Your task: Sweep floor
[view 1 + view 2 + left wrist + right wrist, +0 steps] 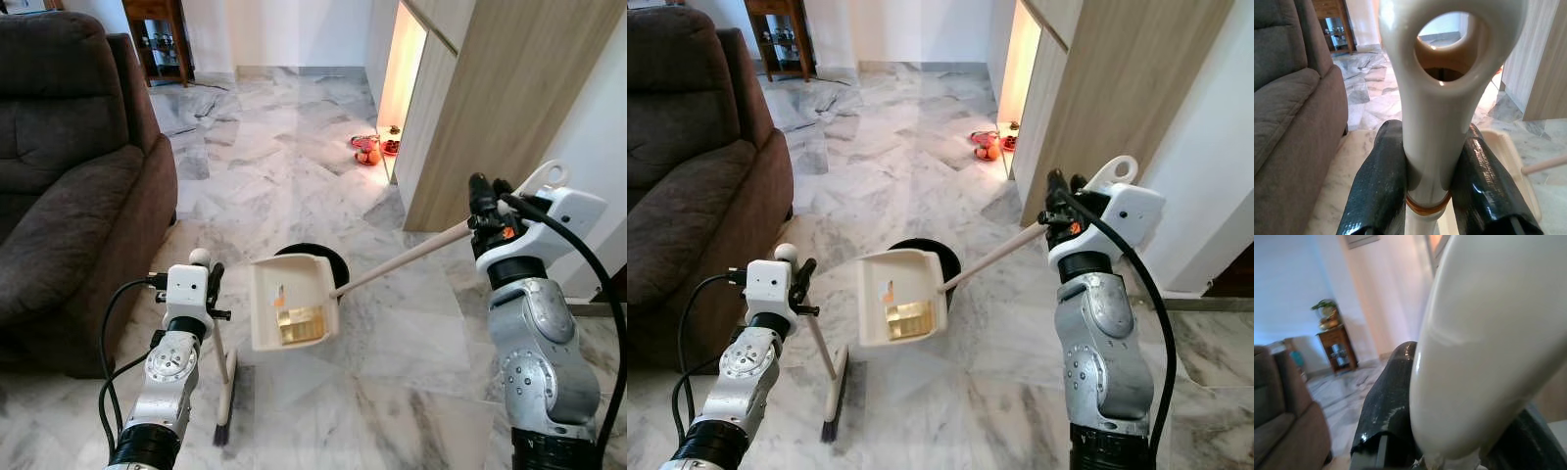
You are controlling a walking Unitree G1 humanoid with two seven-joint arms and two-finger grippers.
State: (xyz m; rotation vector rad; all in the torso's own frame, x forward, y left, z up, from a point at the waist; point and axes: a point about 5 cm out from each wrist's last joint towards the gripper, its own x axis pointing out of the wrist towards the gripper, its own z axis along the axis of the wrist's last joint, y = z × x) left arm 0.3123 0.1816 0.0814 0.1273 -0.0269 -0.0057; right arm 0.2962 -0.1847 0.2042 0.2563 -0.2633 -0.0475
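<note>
- The left gripper (1430, 196) is clenched on the broom (226, 377) handle, one black finger on each side of it in the left wrist view; the brush end rests on the marble floor (294, 176) just in front of the sofa (69, 186).
- The right gripper (482, 211) grasps the long handle of the dustpan (291, 302); the right wrist view shows a black finger pressed against the pale handle.
- The dustpan hangs above the floor, tilted, its back edge over a black bin (318, 259) (only part of the bin's rim shows past the pan).
- A yellowish piece of debris (302, 324) lies inside the pan, so some sweeping looks done and the catch is collected but not yet tipped out.
- What seems left: emptying the pan into the bin, then any more sweeping; the nearby floor shows no loose dirt that I can make out.
- Small red things (368, 149) sit on the floor by the lit cabinet (460, 98), well apart from the robot.
</note>
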